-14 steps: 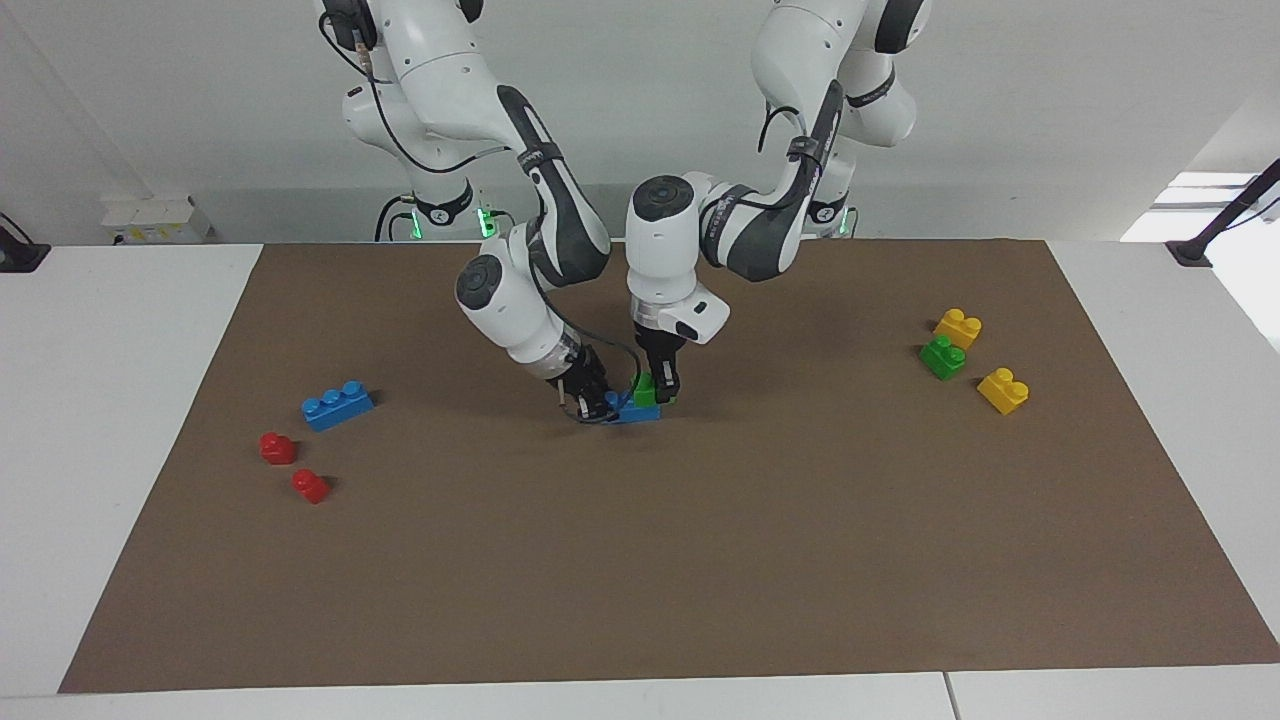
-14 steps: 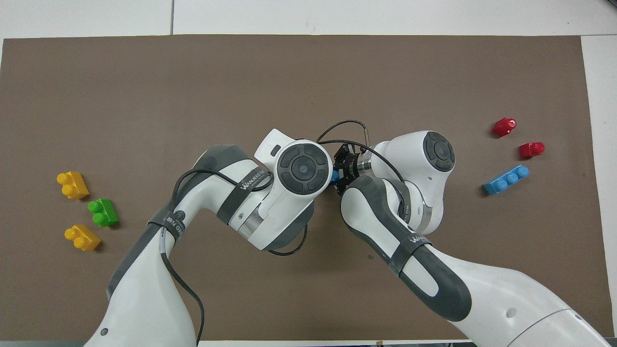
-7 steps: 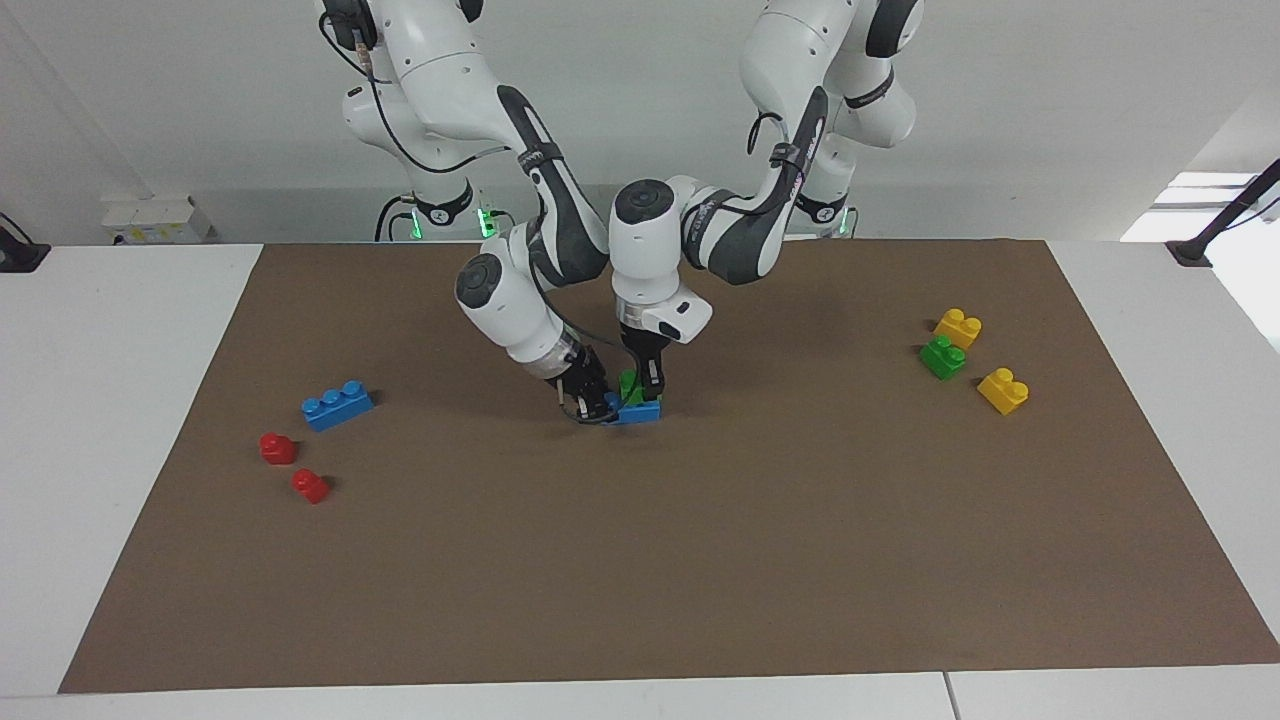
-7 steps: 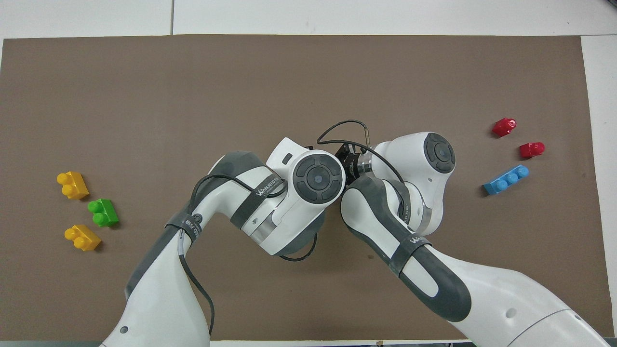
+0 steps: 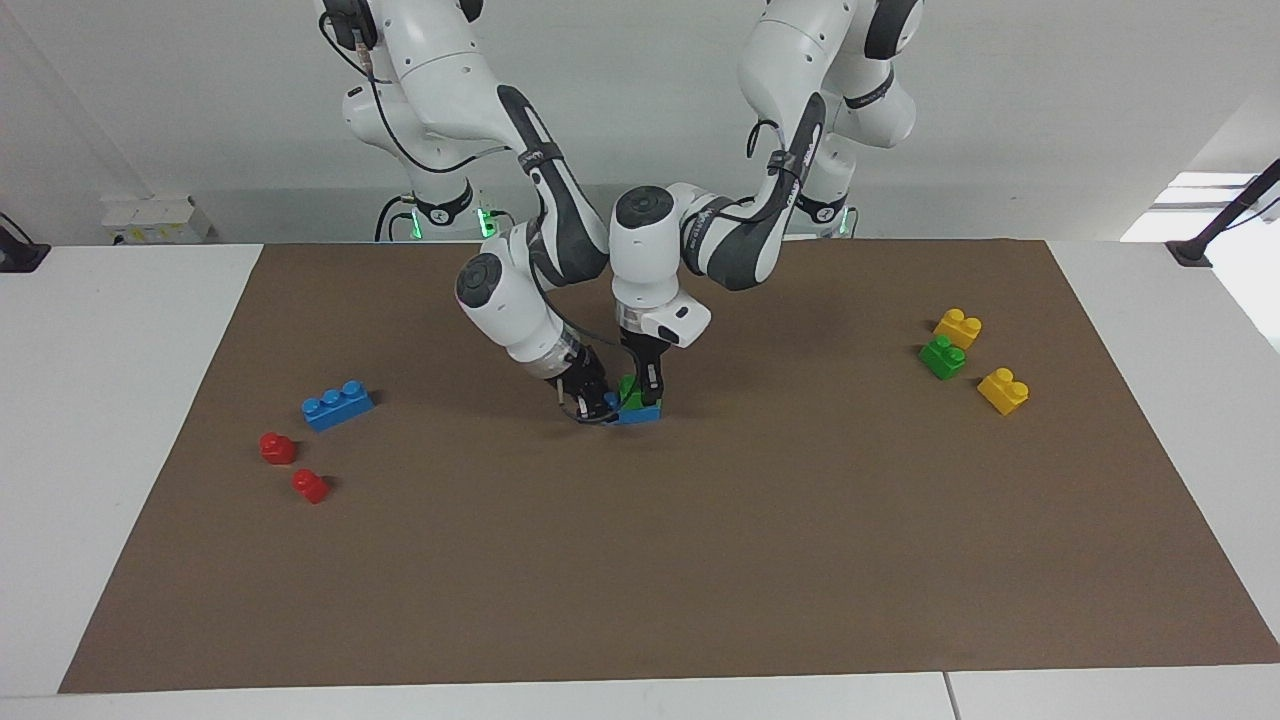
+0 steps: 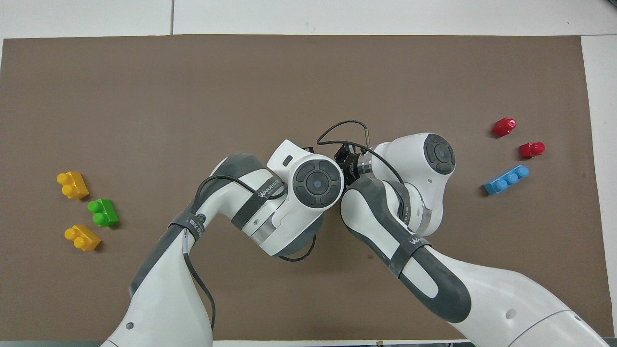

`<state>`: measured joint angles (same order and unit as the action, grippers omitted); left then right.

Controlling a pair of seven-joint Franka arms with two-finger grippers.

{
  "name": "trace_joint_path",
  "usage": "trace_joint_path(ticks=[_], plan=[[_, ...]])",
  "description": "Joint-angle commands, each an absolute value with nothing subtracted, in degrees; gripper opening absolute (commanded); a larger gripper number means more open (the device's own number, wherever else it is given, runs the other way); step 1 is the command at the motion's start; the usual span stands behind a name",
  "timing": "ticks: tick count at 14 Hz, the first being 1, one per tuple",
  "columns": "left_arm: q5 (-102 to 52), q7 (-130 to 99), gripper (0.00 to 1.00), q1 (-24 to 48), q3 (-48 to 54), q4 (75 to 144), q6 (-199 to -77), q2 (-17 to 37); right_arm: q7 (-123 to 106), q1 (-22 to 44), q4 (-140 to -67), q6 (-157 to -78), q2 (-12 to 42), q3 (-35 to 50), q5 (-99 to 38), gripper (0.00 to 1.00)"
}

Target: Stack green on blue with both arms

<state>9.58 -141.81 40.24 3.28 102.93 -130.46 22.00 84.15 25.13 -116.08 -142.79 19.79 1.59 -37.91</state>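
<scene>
Blue brick (image 5: 640, 413): lengthwise along the desk, clenched in right claw (image 5: 598, 407).
Green brick (image 5: 630, 390): on it, gripped by left claw (image 5: 650, 392).
Count: two blue, two green.

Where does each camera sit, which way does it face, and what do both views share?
Facing view: high across the table, looking at the robots; both arms show, cut off at the top edge, left gripper on the green brick, right gripper at the blue brick.
Overhead view: above the robots' end, looking steeply down; arms enter from the bottom and hide that stack.
Shared: the brown mat and the spare blue brick.
</scene>
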Motion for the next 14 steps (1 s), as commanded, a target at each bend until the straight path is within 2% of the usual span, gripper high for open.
trace_joint_path(ticks=[1, 2, 3, 11, 13, 14], plan=[[11.1, -143.4, 0.0, 41.1, 2.5, 104.2, -131.9, 22.1, 82.3, 25.2, -118.5, -146.6, 20.1, 1.3, -39.6, 0.0], [11.1, -143.2, 0.29, 41.1, 2.5, 104.2, -131.8, 22.1, 82.3, 25.2, -118.5, -146.6, 20.1, 1.4, -39.6, 0.0], [11.1, -143.0, 0.99, 41.0, 2.5, 104.2, -131.7, 22.1, 82.3, 25.2, -118.5, -146.6, 20.1, 1.4, -39.6, 0.0], [11.1, -137.8, 1.0, 38.2, 2.4, 107.0, -130.3, 16.5, 82.3, 25.4, -118.5, -147.1, 20.1, 1.4, -39.6, 0.0], [11.1, -134.9, 1.0, 36.9, 2.4, 108.2, -129.0, 14.1, 82.3, 25.6, -118.5, -148.8, 20.2, 1.4, -39.6, 0.44], [11.1, -133.0, 1.0, 35.7, 2.5, 108.3, -127.8, 13.4, 82.4, 26.4, -118.5, -149.3, 20.3, 1.4, -39.6, 0.5]])
